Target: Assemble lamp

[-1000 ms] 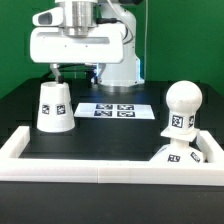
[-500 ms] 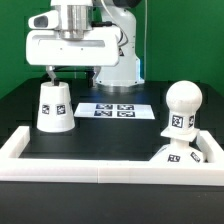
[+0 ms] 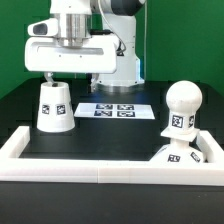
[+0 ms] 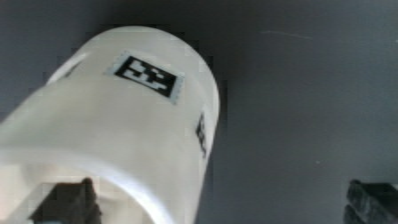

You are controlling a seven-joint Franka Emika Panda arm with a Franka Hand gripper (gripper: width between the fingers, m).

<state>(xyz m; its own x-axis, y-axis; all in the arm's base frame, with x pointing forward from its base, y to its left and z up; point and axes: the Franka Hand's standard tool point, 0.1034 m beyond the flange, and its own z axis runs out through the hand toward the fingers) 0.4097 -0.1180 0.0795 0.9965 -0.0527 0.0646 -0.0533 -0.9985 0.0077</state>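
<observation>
The white tapered shade [image 3: 55, 105] stands on the black table at the exterior view's left, narrow end up, with a tag on its side. My gripper [image 3: 68, 78] hangs open just above it, one finger inside the shade's open top and the other to its right. In the wrist view the shade [image 4: 125, 130] fills one side around one fingertip [image 4: 68, 205], and the gripper [image 4: 221, 205] holds nothing. The round bulb [image 3: 182, 104] stands upright at the exterior view's right. The lamp base [image 3: 176, 154] stands beneath it in the near right corner.
The marker board [image 3: 118, 110] lies flat behind the middle of the table. A low white wall [image 3: 100, 167] runs along the front and both sides. The robot's white pedestal [image 3: 122, 65] stands at the back.
My gripper has shifted a little toward the exterior view's left, more over the shade. The lamp parts have not moved.
</observation>
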